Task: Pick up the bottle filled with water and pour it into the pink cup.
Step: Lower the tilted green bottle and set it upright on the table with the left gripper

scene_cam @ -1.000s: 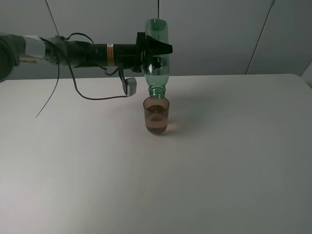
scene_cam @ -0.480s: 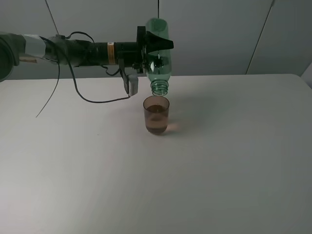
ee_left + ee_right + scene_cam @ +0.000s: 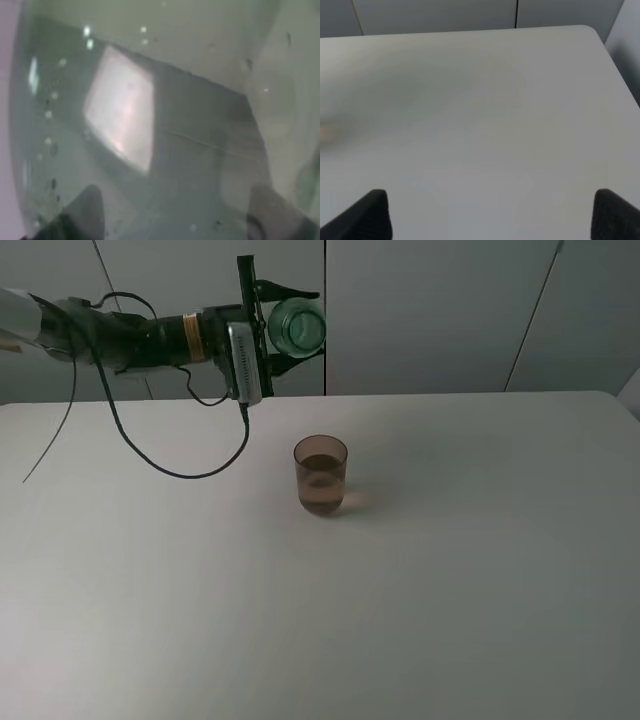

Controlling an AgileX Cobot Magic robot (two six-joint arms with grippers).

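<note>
The green bottle [image 3: 296, 328] is held in the air by my left gripper [image 3: 306, 326], which is shut on it behind and to the left of the pink cup [image 3: 321, 475]. The bottle lies level, one round end facing the high camera. The cup stands upright on the white table [image 3: 450, 590] and holds liquid. In the left wrist view the bottle's green wall [image 3: 165, 115] fills the picture between the dark fingertips [image 3: 82, 215]. My right gripper [image 3: 492, 220] is open and empty over bare table; the cup and bottle do not show in its view.
A black cable [image 3: 190, 465] hangs from the left arm in a loop above the table left of the cup. The table's far edge [image 3: 450, 395] meets grey wall panels. The table's right corner [image 3: 592, 30] shows in the right wrist view.
The left arm has drawn back up and to the left, away from above the cup. The bottle has turned from neck-down over the cup to lying level.
</note>
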